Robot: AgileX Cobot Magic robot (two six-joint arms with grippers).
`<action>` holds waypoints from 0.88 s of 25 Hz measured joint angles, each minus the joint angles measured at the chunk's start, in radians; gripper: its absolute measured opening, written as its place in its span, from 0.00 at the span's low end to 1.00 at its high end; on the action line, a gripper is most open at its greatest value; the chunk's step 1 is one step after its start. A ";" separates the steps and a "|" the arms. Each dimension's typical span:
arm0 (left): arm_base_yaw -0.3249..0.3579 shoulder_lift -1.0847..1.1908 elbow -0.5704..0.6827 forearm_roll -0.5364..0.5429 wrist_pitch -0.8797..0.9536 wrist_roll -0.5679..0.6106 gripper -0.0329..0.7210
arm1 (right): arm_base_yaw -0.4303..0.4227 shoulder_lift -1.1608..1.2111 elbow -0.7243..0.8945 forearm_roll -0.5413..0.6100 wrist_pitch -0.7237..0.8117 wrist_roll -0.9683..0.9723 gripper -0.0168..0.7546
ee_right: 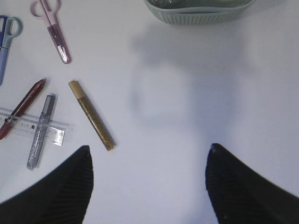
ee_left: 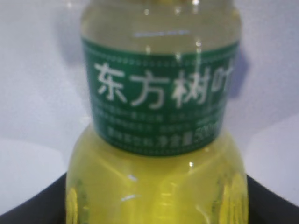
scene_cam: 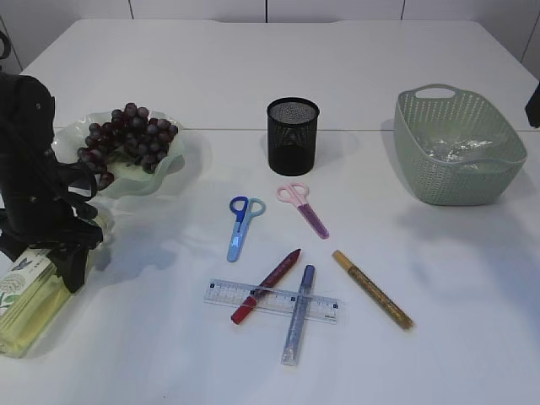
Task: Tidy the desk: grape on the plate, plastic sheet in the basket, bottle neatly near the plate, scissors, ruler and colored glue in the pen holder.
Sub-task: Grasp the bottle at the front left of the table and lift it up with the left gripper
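Note:
The bottle [scene_cam: 29,295] of yellow tea lies slanted at the table's front left. My left gripper [scene_cam: 63,253] is shut on it, and its dark fingers [ee_left: 28,212] flank the bottle [ee_left: 154,177], which fills the left wrist view. Grapes [scene_cam: 126,135] rest on the pale wavy plate [scene_cam: 164,173]. The plastic sheet [scene_cam: 460,148] lies in the basket [scene_cam: 460,181]. Blue scissors [scene_cam: 242,224], pink scissors [scene_cam: 304,209], a clear ruler [scene_cam: 270,301] and red [scene_cam: 268,284], silver [scene_cam: 299,314] and gold [scene_cam: 372,288] glue pens lie before the black mesh pen holder [scene_cam: 293,135]. My right gripper [ee_right: 149,158] hangs open over bare table.
The red and silver pens lie across the ruler. In the right wrist view the gold pen [ee_right: 92,115] lies just ahead of the left finger, and the basket's rim [ee_right: 201,16] is at the top. The right arm shows only at the exterior view's right edge [scene_cam: 533,105].

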 joint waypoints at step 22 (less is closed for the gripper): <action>0.000 -0.185 0.012 0.000 -0.067 0.000 0.64 | 0.000 0.000 0.000 0.000 0.000 0.000 0.75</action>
